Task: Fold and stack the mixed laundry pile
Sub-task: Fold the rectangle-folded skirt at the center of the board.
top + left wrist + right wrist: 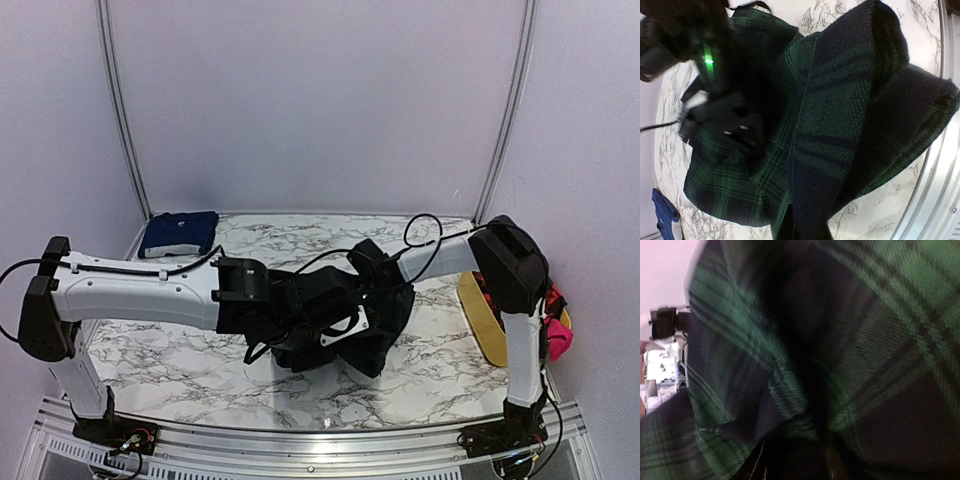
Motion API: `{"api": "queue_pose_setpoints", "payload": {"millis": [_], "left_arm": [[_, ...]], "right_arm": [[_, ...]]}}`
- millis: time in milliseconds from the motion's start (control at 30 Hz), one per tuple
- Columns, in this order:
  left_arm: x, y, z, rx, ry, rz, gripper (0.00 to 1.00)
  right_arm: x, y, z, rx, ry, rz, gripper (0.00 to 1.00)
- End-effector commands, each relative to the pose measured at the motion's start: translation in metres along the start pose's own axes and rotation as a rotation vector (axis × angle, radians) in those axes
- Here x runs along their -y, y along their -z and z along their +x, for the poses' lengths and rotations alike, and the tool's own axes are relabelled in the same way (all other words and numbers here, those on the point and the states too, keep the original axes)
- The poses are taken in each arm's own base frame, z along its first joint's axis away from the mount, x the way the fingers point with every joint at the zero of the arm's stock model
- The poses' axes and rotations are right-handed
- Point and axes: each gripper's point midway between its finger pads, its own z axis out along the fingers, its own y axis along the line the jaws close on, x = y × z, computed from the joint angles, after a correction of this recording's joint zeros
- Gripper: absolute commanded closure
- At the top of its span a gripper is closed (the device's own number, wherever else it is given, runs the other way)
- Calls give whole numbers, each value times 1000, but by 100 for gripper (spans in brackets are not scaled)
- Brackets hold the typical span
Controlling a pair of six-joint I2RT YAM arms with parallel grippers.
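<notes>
Folding the plaid garment (840,115), heaped at the middle of the marbled surface (170,350). Grips a raised fold of it in the left pincer (287,345), shut tight on the cloth. Buries the right pincer (737,132) in the same garment; holds it part open.

To do the step well, by judgement: lift only until the hem hangs free, draw the pinched edge straight across onto the far half, match edges before letting go, and avoid dragging the bunched lower layer. Smooth flat afterwards, then carry to the navy-blue cloth (178,234), lying folded at the far left corner and probably the foot of the stack.

Hides both sets of fingers from above, black hardware over dark cloth; spreads blurred plaid across the right wrist view. Leaves unclear the kind of garment and its true outline. Cuts off the yellow tub (478,322) behind the right arm (520,300); shows beyond that arm red and pink cloth and the tub's edge.
</notes>
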Motion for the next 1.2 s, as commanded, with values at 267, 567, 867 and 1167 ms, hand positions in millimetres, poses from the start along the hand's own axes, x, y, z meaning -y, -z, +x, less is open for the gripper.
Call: {"api": "queue_pose_setpoints", "payload": {"millis": [267,567,867,1167], "left_arm": [[-47,51,-18,36,96,100,100],[-11,45,-7,21,49,278,100],[-20,35,-12,13,39,348,100],[-53,2,-22,0,79,367,100]], "right_arm": [[-77,-46,94,-157,62,-172,61],[-65,8,2,8,118,-39,54],[26,54,-67,170,-7,270,51],[65,18,-35,51,-54,215,54]]}}
